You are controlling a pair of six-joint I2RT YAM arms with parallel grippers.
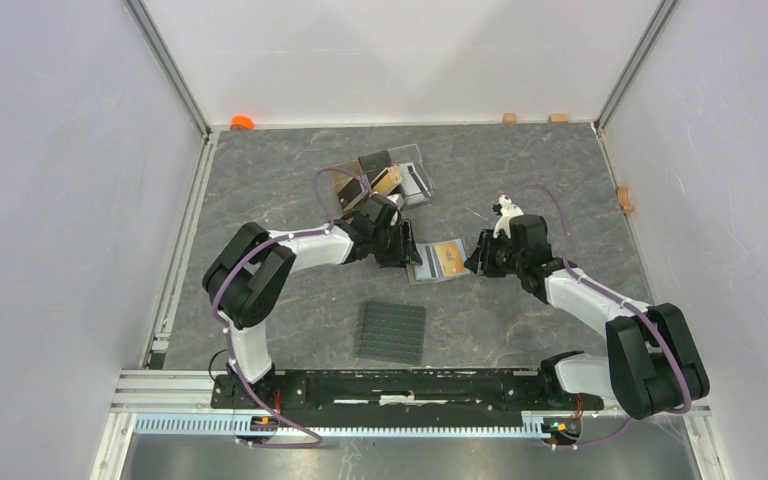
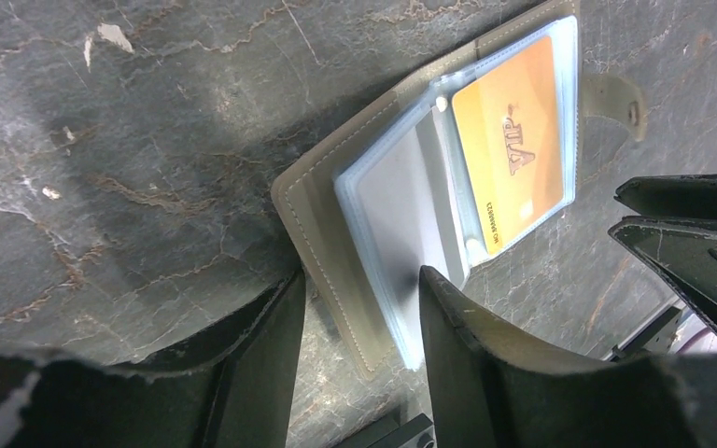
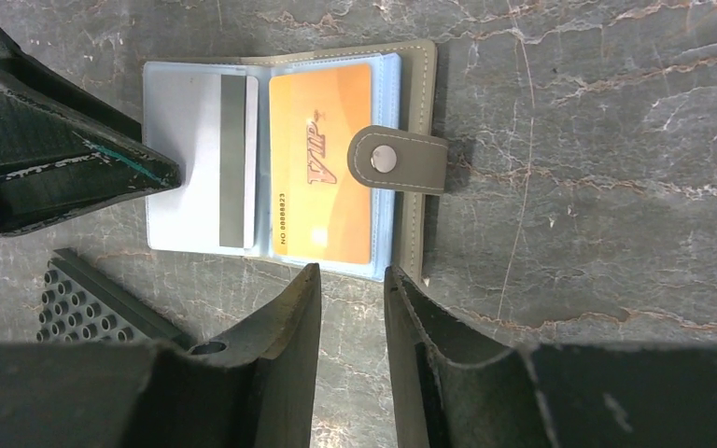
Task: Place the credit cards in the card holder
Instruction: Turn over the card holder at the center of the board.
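the card holder (image 3: 420, 93) lies open and flat on the table (image 3: 569, 140), a dark grey stone-look sheet with pale veins. its cover is matte olive-taupe with a stitched edge, and the pockets inside are shiny, clear and bluish. a rounded snap tab (image 3: 397, 159) with a metal stud sticks up from the holder's right edge.

beside that tab an orange card (image 3: 317, 112) sits inside a clear pocket. it reads "vip" in slanted dark letters, and a small line along one edge begins "no", followed by digits that are mostly eights. in the holder's left pocket is a white card (image 3: 191, 159) with a grey stripe down one side.

the left gripper (image 2: 359, 275) is at the holder's left edge, its black, scuffed jaws apart and straddling the corner of the cover and pockets. the right gripper (image 3: 352, 269) is just beside the holder's near edge, jaws a little apart with only bare table between them.

near the holder lies a dark grey square mat (image 1: 392, 332) dotted with studs.
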